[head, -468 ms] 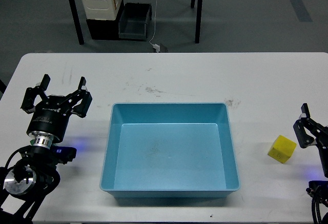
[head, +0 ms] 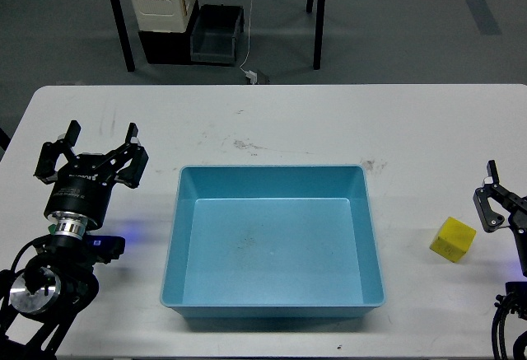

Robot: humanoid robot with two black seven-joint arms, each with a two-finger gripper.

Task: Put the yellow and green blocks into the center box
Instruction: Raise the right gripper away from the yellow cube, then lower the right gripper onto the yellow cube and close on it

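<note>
Table (head: pixel 329 121): fills the near part of the scene, with floor beyond its far edge.
Box (head: pixel 272 312): on the table, at its centre, towards the near edge.
Block (head: pixel 454 239): on the table, right of the box and apart from it.
Left gripper (head: pixel 90 148): over the table's left side, left of the box.
Right gripper (head: pixel 497 198): at the table's right edge, just right of the block.
Crates (head: pixel 189 24): on the floor, far left, beyond the table, between two table legs (head: pixel 119 22).
</note>
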